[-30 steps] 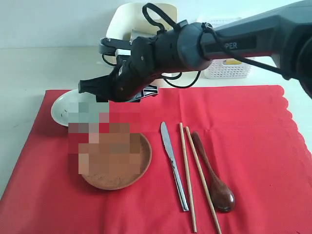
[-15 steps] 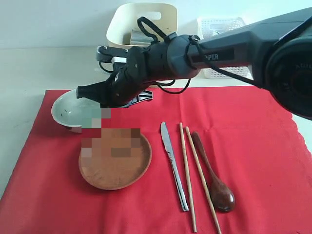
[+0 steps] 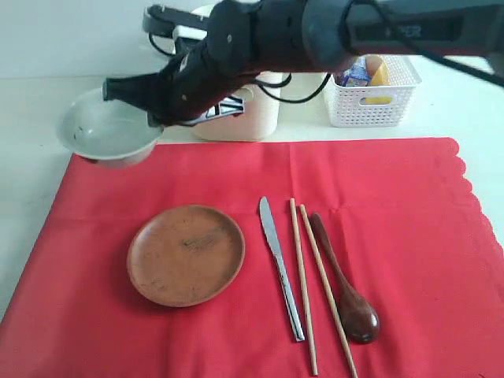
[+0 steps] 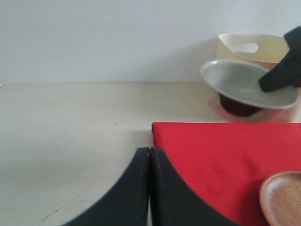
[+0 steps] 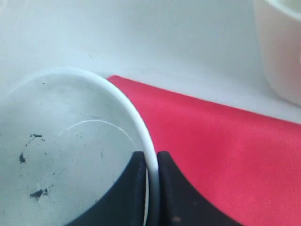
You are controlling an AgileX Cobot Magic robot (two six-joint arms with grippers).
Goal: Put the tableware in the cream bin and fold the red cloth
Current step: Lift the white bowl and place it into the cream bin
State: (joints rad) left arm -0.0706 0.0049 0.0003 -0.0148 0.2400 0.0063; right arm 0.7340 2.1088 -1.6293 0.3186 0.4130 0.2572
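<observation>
**Right claw holding the bowl up by its rim**

The right arm [image 3: 331, 31] is stretching across the far side of the scene and covering most of the cream bin [image 3: 256, 110]. Only a strip of the bin's front wall is showing, and its inside is hidden. The arm's upper part is running off the frame. The white lattice basket [image 3: 370, 102] is showing only scraps of its contents, too small to name. In the right wrist view the bowl [image 5: 61, 155] is being cut off at the picture's edge, with dark specks lying on its inner surface.

The right claw [image 3: 151, 118] is clenching on the bowl's rim, one finger inside and the other outside, with only the thin white rim between them. The bowl [image 3: 106, 130] is hanging tilted over the far left corner of the red cloth [image 3: 394, 220], near the cream bin. The left claw [image 4: 149, 162] is pinched together with nothing in it, over the bare table [image 4: 70, 117] beside the cloth's edge.

A second ago the bowl was sitting on the cloth's far left corner under the arm, and now it is riding higher and further left. The plate [image 3: 186, 254], knife [image 3: 279, 268], chopsticks [image 3: 311, 283] and spoon [image 3: 346, 291] are lying where they were, side by side on the cloth
</observation>
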